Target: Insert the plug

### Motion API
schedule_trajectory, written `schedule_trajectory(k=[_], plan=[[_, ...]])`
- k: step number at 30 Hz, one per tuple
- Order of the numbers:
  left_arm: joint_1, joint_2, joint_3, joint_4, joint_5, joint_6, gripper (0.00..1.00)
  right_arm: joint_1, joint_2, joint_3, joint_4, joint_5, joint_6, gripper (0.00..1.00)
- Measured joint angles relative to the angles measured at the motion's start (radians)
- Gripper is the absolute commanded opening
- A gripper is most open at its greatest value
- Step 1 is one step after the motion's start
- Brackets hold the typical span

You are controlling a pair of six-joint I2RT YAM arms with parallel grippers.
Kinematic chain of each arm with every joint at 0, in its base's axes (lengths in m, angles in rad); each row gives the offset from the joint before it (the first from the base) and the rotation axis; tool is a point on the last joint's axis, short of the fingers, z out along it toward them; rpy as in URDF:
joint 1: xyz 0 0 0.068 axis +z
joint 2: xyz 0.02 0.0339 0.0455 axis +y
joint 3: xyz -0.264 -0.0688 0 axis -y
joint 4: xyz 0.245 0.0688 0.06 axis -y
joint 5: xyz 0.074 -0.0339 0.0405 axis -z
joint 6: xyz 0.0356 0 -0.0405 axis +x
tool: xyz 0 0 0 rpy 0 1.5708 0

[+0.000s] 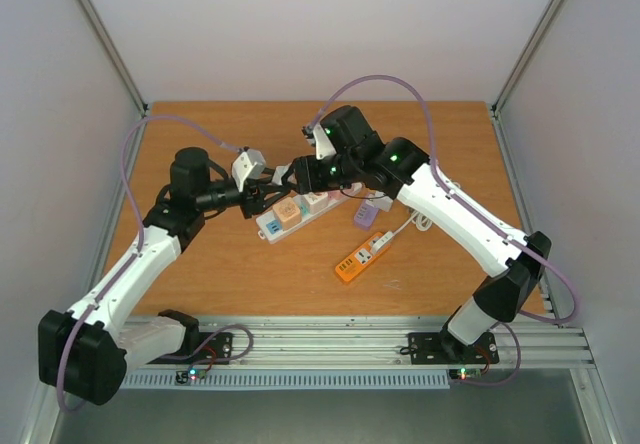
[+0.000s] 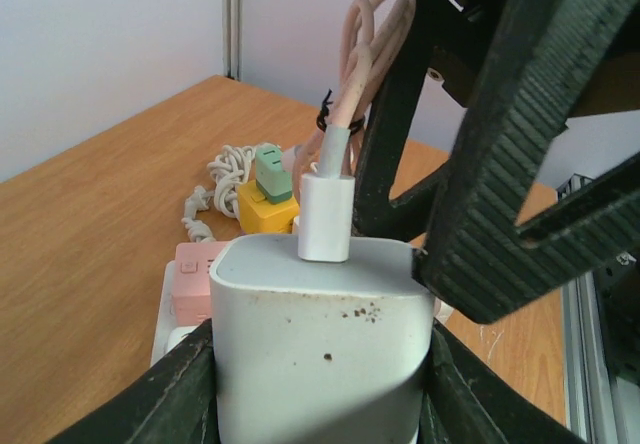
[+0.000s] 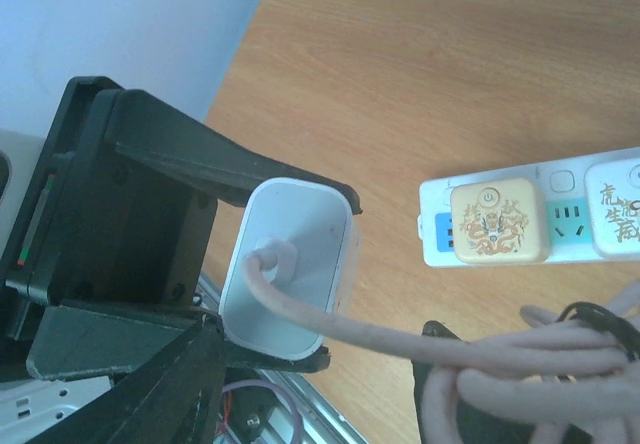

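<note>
White charger (image 2: 320,314) sitting clamped in left gripper (image 2: 320,394), off table near power strip (image 3: 565,179). Pink cable (image 2: 345,94) plug (image 2: 325,214) sitting in charger. Right gripper (image 2: 430,244) straddling cable, grip unclear. Strip adapter (image 3: 498,222) showing gold dragon, characters unreadable.

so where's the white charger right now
Left wrist view, bottom centre: the white charger is clamped in the left gripper, with the power strip just beyond it.

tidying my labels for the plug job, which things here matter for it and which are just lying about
For the job:
- white charger, held in the left tool
- pink cable running from it
- white power strip

Just lying about:
- orange power strip
- small purple strip
- tan adapter already in the white strip
</note>
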Motion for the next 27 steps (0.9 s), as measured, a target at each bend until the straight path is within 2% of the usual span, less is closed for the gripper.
schedule_trajectory(k=[13,15,19,23,26,27], plan=[[-0.001,-0.039,-0.001,-0.065,-0.015,0.069,0.3,0.045,0.054,0.059,-0.021,0.053,0.087,0.47],[-0.001,-0.039,-0.001,-0.08,-0.014,0.073,0.3,0.047,0.064,0.06,-0.025,0.053,0.096,0.43],[-0.001,-0.039,-0.001,-0.102,-0.014,0.08,0.33,0.051,0.069,0.063,-0.029,0.056,0.11,0.28],[-0.002,-0.045,-0.002,-0.114,-0.025,0.087,0.43,0.06,0.069,0.066,-0.037,0.07,0.143,0.06],[-0.005,-0.061,-0.006,-0.117,-0.042,0.079,0.63,0.063,0.069,0.069,-0.037,0.069,0.153,0.01],[-0.005,-0.071,-0.01,-0.116,-0.045,0.076,0.77,0.063,0.069,0.07,-0.039,0.076,0.158,0.01]])
